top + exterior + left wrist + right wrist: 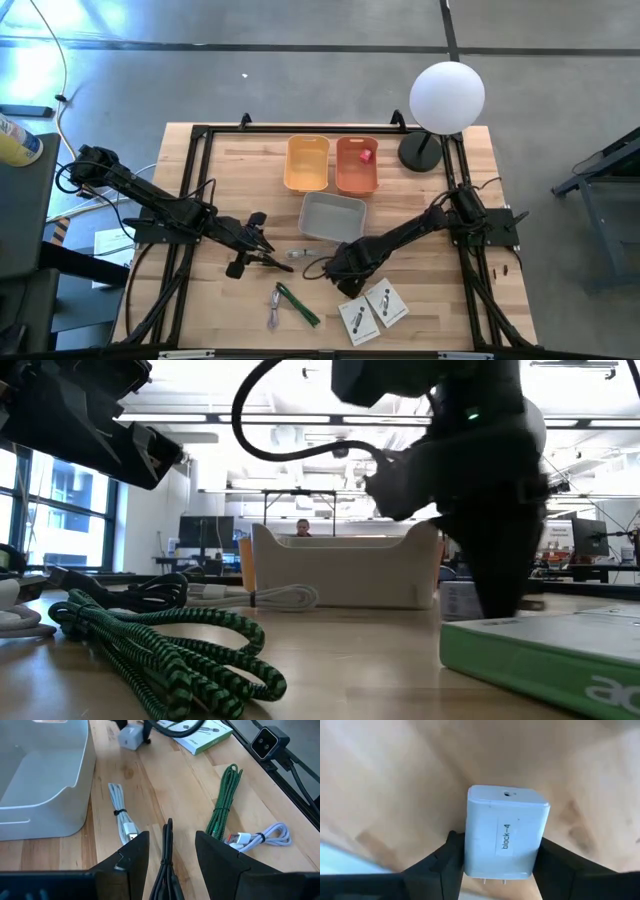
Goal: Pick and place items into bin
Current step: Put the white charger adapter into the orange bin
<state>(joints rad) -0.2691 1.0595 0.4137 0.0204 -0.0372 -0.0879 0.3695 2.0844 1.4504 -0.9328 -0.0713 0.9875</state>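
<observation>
My right gripper is shut on a white charger block labelled "block-4", near the table's middle, just in front of the grey bin. My left gripper is open well above the table, to the left of the block. Its fingers hover above a thin black cable without plainly touching it. A white cable lies beside the bin. A green braided cable, a pale cable and two white packets lie near the front edge. My right gripper pinches the charger block between its two fingers, one on each of two opposite side faces. The prong end points back toward the gripper and the port face points away. The fingers come almost straight down, on an arm reaching in from the table's right. Whether the block is clear of the table cannot be told.
Behind the grey bin stand a yellow bin and an orange bin holding a red cube. A lamp with a white globe stands at the far right corner. A black frame rims the table.
</observation>
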